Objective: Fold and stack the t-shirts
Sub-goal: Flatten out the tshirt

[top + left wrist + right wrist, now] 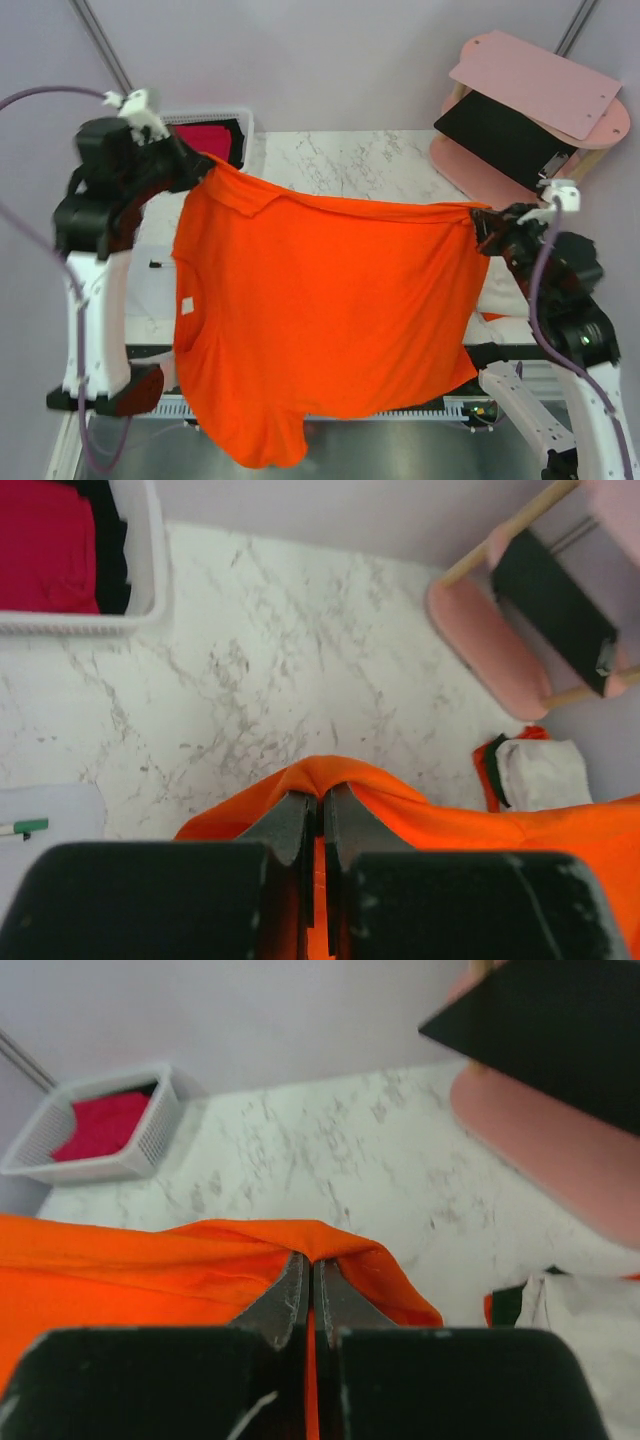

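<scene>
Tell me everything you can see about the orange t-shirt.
The orange t-shirt is plain, soft-looking cloth, bright orange, with a small white tag showing. It hangs spread wide in the air, its top edge stretched between the left pincer and the right pincer, each shut on a pinched fold.

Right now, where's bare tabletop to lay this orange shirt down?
Bare marble runs between the white basket at far left and the pink stand at right, beyond the orange shirt stretched between the left gripper and right gripper. Crowded: the right edge, where a white bundle lies.
</scene>
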`<action>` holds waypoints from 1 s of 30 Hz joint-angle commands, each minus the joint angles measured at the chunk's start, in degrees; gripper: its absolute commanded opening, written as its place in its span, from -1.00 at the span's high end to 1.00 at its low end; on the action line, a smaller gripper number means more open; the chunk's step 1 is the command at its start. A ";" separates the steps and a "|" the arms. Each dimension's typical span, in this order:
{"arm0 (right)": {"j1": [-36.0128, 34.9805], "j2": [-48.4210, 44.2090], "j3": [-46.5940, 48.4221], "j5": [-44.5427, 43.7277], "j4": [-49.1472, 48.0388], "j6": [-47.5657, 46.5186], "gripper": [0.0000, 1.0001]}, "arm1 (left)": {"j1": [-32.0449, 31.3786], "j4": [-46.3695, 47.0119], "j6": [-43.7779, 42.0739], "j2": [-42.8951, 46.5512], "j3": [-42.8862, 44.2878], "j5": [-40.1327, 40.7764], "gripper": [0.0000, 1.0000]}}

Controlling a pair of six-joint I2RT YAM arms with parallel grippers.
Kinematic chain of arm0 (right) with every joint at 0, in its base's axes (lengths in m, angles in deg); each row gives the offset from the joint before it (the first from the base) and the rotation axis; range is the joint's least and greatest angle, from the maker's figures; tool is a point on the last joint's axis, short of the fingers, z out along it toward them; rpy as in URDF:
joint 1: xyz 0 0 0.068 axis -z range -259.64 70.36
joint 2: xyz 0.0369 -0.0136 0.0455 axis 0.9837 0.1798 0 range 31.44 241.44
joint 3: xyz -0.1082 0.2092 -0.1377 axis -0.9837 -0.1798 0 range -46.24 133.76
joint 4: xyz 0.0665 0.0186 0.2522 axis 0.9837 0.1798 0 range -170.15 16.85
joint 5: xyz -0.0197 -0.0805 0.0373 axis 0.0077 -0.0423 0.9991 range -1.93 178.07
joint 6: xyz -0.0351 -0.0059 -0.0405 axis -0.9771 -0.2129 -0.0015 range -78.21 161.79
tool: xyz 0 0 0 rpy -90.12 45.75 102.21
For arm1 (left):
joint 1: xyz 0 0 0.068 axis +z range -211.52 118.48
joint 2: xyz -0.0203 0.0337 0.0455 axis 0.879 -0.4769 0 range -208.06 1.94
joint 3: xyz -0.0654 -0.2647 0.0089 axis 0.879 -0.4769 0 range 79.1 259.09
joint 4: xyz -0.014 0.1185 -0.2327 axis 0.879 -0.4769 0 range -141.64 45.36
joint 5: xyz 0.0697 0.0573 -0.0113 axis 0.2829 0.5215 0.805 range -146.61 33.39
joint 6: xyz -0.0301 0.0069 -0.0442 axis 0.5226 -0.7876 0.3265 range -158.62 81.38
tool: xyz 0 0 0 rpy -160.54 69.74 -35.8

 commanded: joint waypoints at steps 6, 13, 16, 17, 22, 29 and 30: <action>0.20 19.27 -23.91 -3.55 -26.13 1.32 1.00 | 0.07 15.50 -3.44 -26.60 -11.67 3.65 0.96; 1.42 48.02 -17.35 -5.13 -36.79 2.90 1.00 | -0.02 16.91 -3.09 -45.96 -1.93 6.91 0.96; 2.30 56.90 -10.59 -4.69 -38.55 3.34 1.00 | -0.02 17.00 -3.26 -50.01 3.25 7.44 0.96; 2.65 60.66 -8.82 -4.08 -37.59 3.43 1.00 | -0.02 16.92 -3.43 -50.81 4.32 7.18 0.96; 3.62 64.83 -3.88 -2.85 -38.46 3.25 1.00 | -0.02 16.39 -3.35 -52.93 8.63 7.70 0.96; 5.12 65.53 -0.89 -1.18 -36.10 3.07 1.00 | 0.07 14.81 -3.70 -53.72 11.18 7.02 0.96; 5.29 65.53 -0.98 -0.91 -35.48 3.25 1.00 | -0.02 14.37 -3.70 -53.46 10.66 5.61 0.96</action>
